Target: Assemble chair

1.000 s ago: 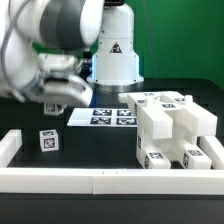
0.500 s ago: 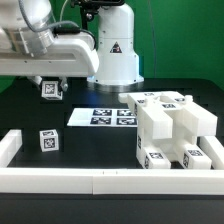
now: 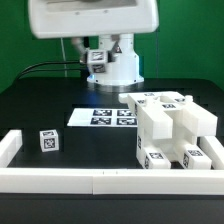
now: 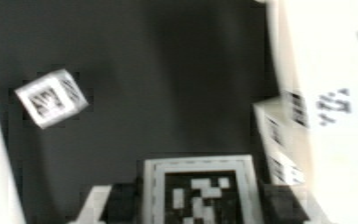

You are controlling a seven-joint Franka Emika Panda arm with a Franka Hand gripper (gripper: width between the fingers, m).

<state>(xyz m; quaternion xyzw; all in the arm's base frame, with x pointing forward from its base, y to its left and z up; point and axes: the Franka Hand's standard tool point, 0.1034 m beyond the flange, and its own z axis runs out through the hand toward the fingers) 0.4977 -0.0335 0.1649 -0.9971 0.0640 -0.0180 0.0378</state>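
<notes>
My gripper (image 3: 97, 66) hangs high over the front of the table and is shut on a small white tagged chair part (image 3: 96, 57). In the wrist view that part (image 4: 202, 188) fills the space between the dark fingers (image 4: 119, 203) of the gripper (image 4: 202, 207). A cluster of white chair parts (image 3: 175, 128) stands at the exterior view's right and also shows in the wrist view (image 4: 322, 95). A small tagged white block (image 3: 47, 141) lies alone at the exterior view's left and appears tilted in the wrist view (image 4: 51, 97).
The marker board (image 3: 105, 116) lies flat on the black table behind the gripper. A white rail (image 3: 100, 180) runs along the front edge with a raised end at the left (image 3: 10, 148). The robot base (image 3: 115, 60) stands at the back.
The arm has swung from the exterior view's left toward the middle and risen, carrying the small tagged part with it. The parts on the table have not moved.
</notes>
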